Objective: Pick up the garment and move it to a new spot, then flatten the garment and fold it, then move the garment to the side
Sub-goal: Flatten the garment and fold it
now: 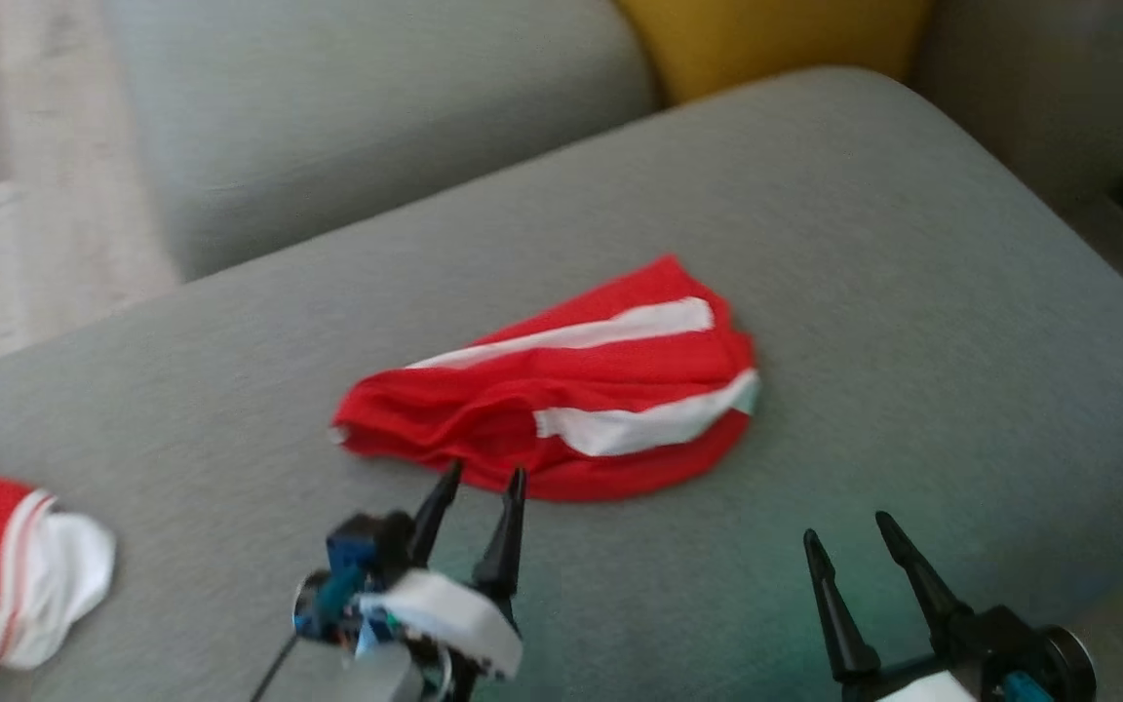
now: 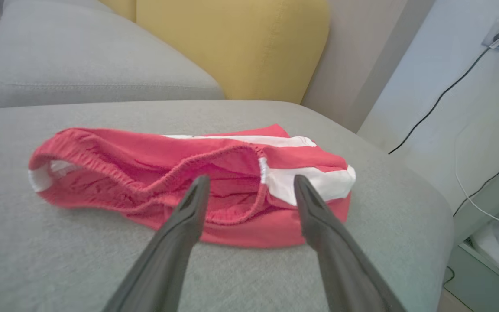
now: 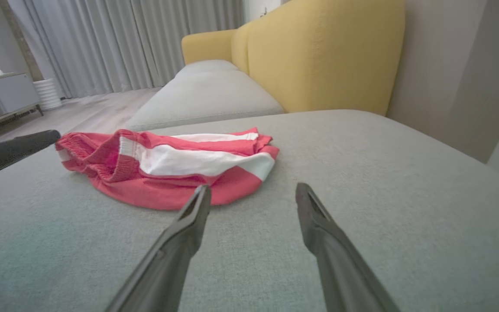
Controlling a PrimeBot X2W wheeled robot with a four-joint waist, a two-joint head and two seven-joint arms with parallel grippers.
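Note:
The garment (image 1: 571, 390) is a pair of red shorts with white side stripes, lying crumpled in the middle of a grey sofa cushion (image 1: 815, 244). My left gripper (image 1: 484, 478) is open, its fingertips at the garment's near edge by the elastic waistband. In the left wrist view the garment (image 2: 154, 173) lies just past the open left gripper (image 2: 251, 184). My right gripper (image 1: 849, 531) stands open over bare cushion, to the right of the garment and nearer me. The right wrist view has the garment (image 3: 167, 169) ahead and left of the open right gripper (image 3: 254, 193), with a left finger (image 3: 11, 149) at its left edge.
Another red and white garment (image 1: 6, 585) lies at the cushion's near left edge. A yellow backrest (image 1: 766, 39) stands behind the cushion, and a second grey cushion (image 1: 376, 107) lies to the far left. A wall with cables (image 2: 444, 91) runs along the right side.

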